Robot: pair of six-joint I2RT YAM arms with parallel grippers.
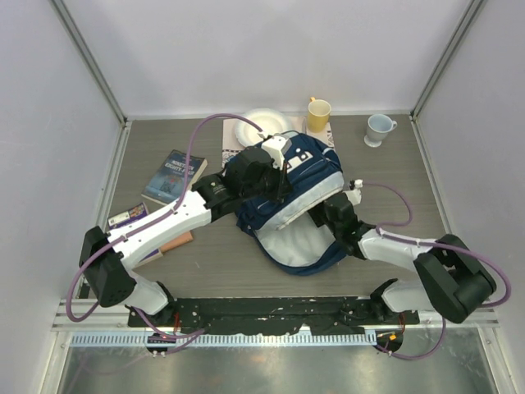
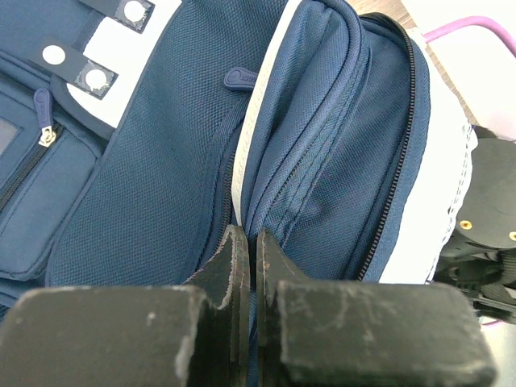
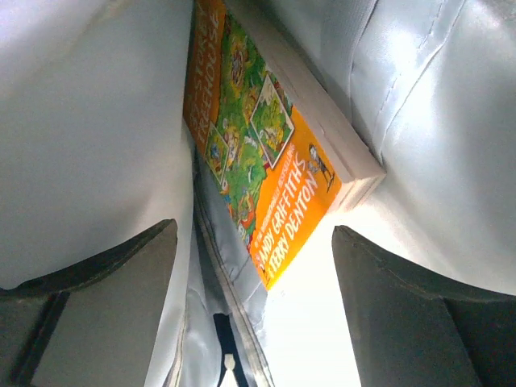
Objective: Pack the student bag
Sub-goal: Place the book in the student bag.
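Observation:
The student bag (image 1: 305, 176), navy blue with a pale grey lining, lies in the middle of the table with its mouth toward the arms. My left gripper (image 2: 251, 242) is shut on a fold of the bag's blue fabric next to the zip, on top of the bag (image 2: 161, 185). My right gripper (image 3: 254, 235) is inside the bag and stands open. An orange and green book (image 3: 270, 161) leans against the grey lining (image 3: 89, 137), its lower corner between the open fingers and touching neither. From above, the right fingers are hidden in the bag's mouth.
Left of the bag lie a blue book (image 1: 174, 175), a smaller book (image 1: 127, 216) and a brownish one (image 1: 171, 245) partly under my left arm. Behind the bag stand a white plate (image 1: 262, 123), a yellow cup (image 1: 318, 113) and a pale mug (image 1: 379, 129).

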